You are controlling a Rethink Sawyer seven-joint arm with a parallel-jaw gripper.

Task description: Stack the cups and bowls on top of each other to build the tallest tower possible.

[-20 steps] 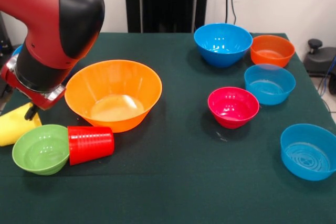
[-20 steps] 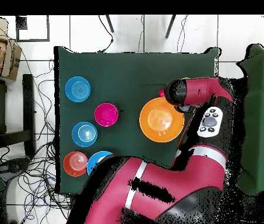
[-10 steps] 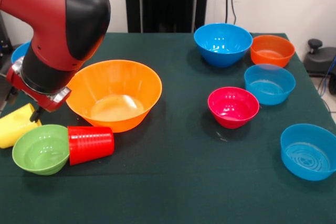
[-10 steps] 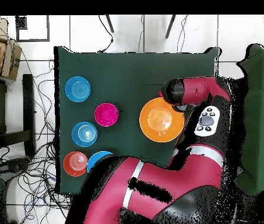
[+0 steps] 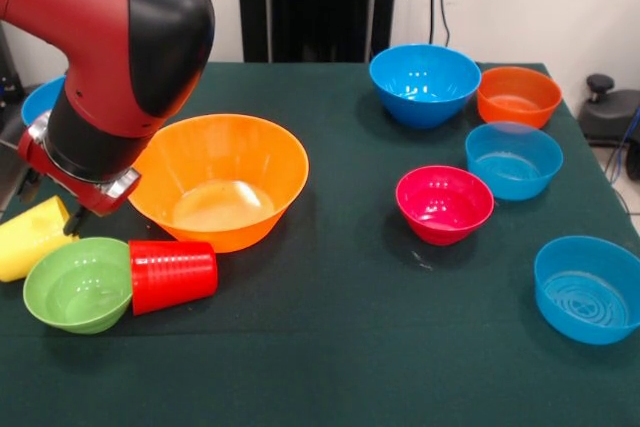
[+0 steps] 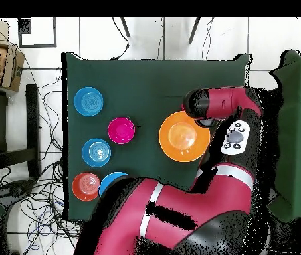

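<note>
Against the earlier frames, the red and black arm [image 5: 105,57] is shifting slightly toward the big yellow-orange bowl [image 5: 217,180]; more of the deep blue bowl [image 5: 42,100] behind it is showing at the left edge. No bowl or cup is changing place between frames.

The gripper [image 5: 68,222] is showing as two dark, separated fingers below the wrist collar, just beside the yellow cup [image 5: 30,237]. Its fingers are open in the front view; the arm is covering them from overhead.

The yellow cup is lying on its side at the table's left edge. The light green bowl [image 5: 78,284] is sitting upright in front of it. The red ribbed cup [image 5: 173,274] is lying on its side, touching the green bowl's rim and lying just in front of the big yellow-orange bowl. That bowl is standing upright and empty; nothing is stacked in it.

On the other half of the green table [image 5: 330,347], five bowls are standing apart from one another: a second deep blue bowl [image 5: 425,84], an orange bowl [image 5: 518,96], a pale translucent blue bowl [image 5: 513,160], a pink-red bowl [image 5: 444,204] and another pale blue bowl [image 5: 588,289].

In the overhead view, the arm is hiding both cups and the green bowl.
</note>
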